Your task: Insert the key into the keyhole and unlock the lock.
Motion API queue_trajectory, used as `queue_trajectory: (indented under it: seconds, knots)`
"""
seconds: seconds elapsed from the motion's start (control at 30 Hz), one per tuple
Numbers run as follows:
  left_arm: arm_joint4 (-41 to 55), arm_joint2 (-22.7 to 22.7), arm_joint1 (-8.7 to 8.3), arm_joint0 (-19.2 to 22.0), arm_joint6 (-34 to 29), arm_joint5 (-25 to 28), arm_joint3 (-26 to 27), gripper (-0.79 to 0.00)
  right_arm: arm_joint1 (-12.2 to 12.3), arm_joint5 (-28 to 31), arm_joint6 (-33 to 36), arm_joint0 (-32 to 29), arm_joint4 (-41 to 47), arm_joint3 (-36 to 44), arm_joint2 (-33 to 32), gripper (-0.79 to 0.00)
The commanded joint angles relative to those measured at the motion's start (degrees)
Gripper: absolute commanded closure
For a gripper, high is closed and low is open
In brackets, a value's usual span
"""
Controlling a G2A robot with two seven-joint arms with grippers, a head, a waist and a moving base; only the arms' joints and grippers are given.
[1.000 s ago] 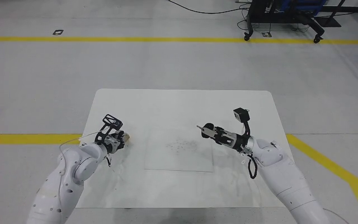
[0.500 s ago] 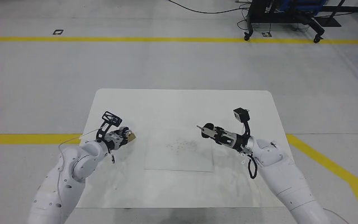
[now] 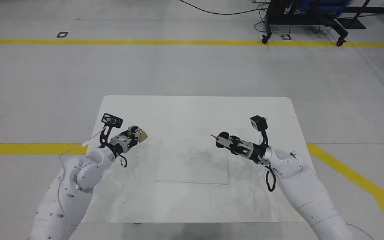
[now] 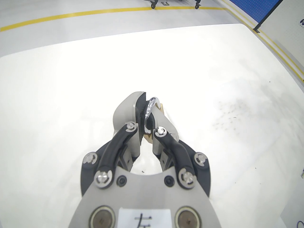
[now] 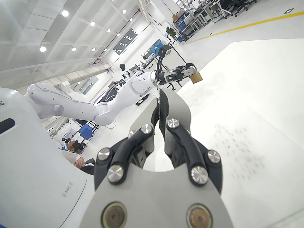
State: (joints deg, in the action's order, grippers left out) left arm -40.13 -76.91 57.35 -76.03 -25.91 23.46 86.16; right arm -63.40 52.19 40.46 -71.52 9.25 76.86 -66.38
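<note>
2 tight grips above table: left gripper clamped on lock, right gripper on key.

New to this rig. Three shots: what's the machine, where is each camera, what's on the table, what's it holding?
This is a two-armed robot working at a white table. The wide picture comes from a camera above its arms, looking down. The other two come from a camera on each wrist, so each shows that arm's own claw up close.

The left claw is shut on a brass padlock, pinching its silver shackle. The right claw is shut on a small thin metal piece that sticks out of its tip. It is most likely the key, though too small to be sure. The right wrist picture also shows the left claw farther off with the padlock.

The table shows grey scuff marks near its middle. The claws are apart, and the key is not yet in the lock.
</note>
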Motion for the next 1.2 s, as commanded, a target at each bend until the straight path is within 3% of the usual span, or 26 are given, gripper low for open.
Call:
queue_trajectory:
  seconds: [0.0,0.1,0.23,0.6,0.77,0.87,0.97,1.07,1.17]
  knots:
    - [29.14,0.69,0.51,3.30,-9.84,2.60,-4.14,0.000,-0.28,-2.11,-2.40,-0.54,-0.54,2.29,0.75,0.000]
    - [55.90,2.92,1.44,8.64,-24.95,0.81,-9.42,0.000,-0.89,-3.27,-4.89,-0.66,1.11,4.53,2.74,0.000]
    - [72.11,6.09,2.66,16.03,-38.05,-4.40,-18.26,0.000,-1.70,-4.61,-5.99,0.74,2.97,4.72,5.48,0.000]
    - [72.48,6.42,2.81,17.01,-38.67,-4.27,-19.72,0.000,-1.92,-4.70,-6.06,1.12,3.97,4.60,6.24,0.000]
    - [80.35,8.78,3.71,16.72,-39.76,-14.93,-20.80,0.000,-1.92,-4.70,-6.06,1.12,3.97,4.60,6.24,0.000]
    - [83.00,11.20,4.58,18.99,-39.68,-21.26,-23.35,0.000,-1.98,-5.30,-6.34,0.84,3.98,4.90,6.48,0.000]
    - [81.06,14.79,5.52,22.45,-37.52,-28.27,-24.85,0.000,-2.28,-9.82,-5.95,0.06,4.46,5.88,8.44,0.000]
    - [78.99,17.62,6.43,25.71,-36.03,-31.35,-25.22,0.000,-2.45,-15.36,-6.27,-0.20,3.85,6.36,9.30,0.000]
    - [76.61,18.64,6.92,28.09,-34.44,-29.60,-24.73,0.000,-2.20,-17.85,-8.70,-2.34,3.91,9.45,7.88,0.000]
